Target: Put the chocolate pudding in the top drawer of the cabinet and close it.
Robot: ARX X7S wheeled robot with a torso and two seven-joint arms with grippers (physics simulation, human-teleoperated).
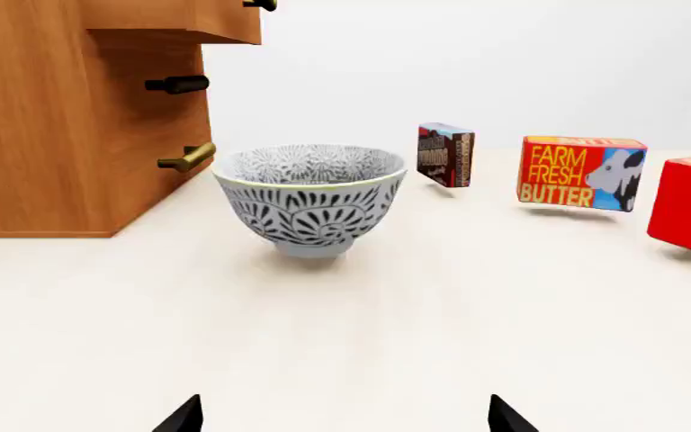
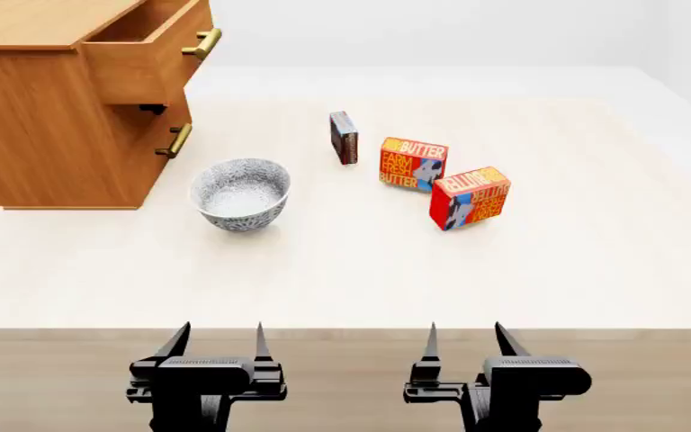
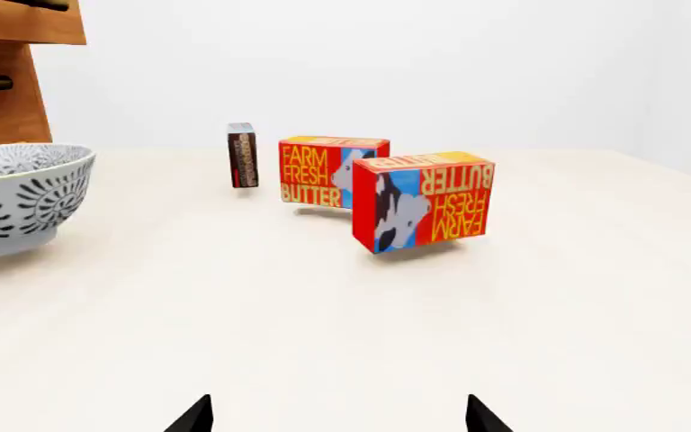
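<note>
The chocolate pudding (image 2: pixel 343 137) (image 1: pixel 445 155) (image 3: pixel 241 155) is a thin dark brown box standing on edge in the middle of the table, well beyond both grippers. The wooden cabinet (image 2: pixel 46 126) (image 1: pixel 58 135) stands at the far left. Its top drawer (image 2: pixel 154 49) is pulled out, brass handle (image 2: pixel 201 42) facing right. My left gripper (image 2: pixel 217 346) (image 1: pixel 345 418) and right gripper (image 2: pixel 463 344) (image 3: pixel 338 418) hover side by side at the table's near edge, both open and holding nothing.
A patterned grey-white bowl (image 2: pixel 241 193) (image 1: pixel 309 198) (image 3: pixel 10 193) sits in front of the cabinet. Two red butter boxes (image 2: pixel 413 164) (image 2: pixel 471 197) (image 3: pixel 424 202) (image 1: pixel 582 171) lie right of the pudding. The lower drawer's handle (image 2: pixel 179 140) sticks out below.
</note>
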